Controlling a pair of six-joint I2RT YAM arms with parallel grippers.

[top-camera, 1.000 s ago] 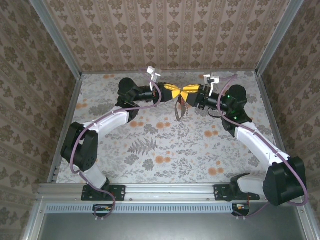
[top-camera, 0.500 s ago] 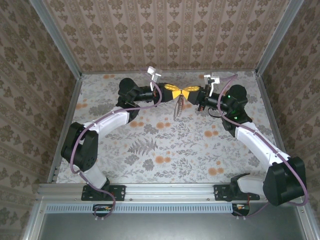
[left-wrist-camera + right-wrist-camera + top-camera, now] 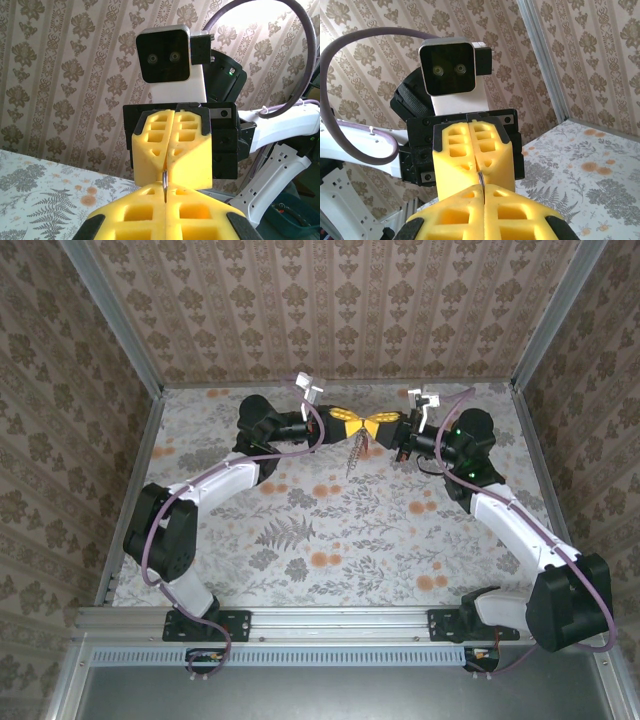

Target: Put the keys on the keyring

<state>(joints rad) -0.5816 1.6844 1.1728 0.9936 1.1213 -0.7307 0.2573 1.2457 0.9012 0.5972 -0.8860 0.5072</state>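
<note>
My left gripper (image 3: pixel 355 426) and right gripper (image 3: pixel 368 427) meet tip to tip above the back middle of the table, both shut. Between the touching yellow tips a thin silvery metal edge (image 3: pixel 164 179) is pinched; in the right wrist view the same edge (image 3: pixel 480 178) sits in the seam. Below the meeting point hangs the brownish-grey keyring (image 3: pixel 352 455), seen almost edge-on, off the table. The keys with the red end are hidden. In the left wrist view the right gripper's fingers (image 3: pixel 187 150) face my own gripper (image 3: pixel 165 189); my right gripper (image 3: pixel 483 190) faces the left fingers (image 3: pixel 457 152).
The floral table cloth (image 3: pixel 330 530) lies under both arms. Patterned walls and aluminium posts (image 3: pixel 535 330) close in the back and sides. Purple cables (image 3: pixel 310 390) loop over each wrist. The arm bases sit at the near rail (image 3: pixel 330 620).
The hanging keyring has turned from a dark open loop to a thin edge-on shape and shifted slightly left. Both grippers stay pressed together, barely moving.
</note>
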